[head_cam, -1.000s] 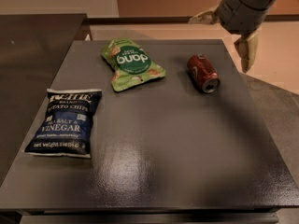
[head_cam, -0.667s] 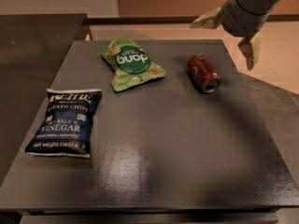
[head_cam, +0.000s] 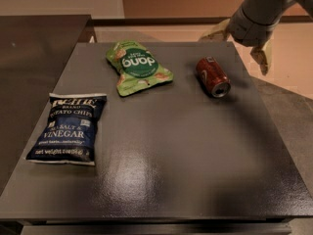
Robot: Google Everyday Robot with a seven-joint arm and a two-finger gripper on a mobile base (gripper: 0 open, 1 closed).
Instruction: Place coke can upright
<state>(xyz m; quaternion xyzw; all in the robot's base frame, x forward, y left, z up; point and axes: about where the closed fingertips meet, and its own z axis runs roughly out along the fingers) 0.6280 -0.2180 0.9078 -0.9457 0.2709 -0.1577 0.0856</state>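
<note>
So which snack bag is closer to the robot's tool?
The green bag, at the back next to the coke can. The blue chips bag lies far left. The open tool hangs over the back right corner.

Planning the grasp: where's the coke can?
The coke can lies on its side, far right of the table, beside the green bag; the open gripper hovers above-right.

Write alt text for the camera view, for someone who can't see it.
A red coke can lies on its side near the far right of a dark table, with the open gripper hovering just beyond it, empty. A green snack bag lies left of the can, a blue chip bag near the table's left edge.
</note>
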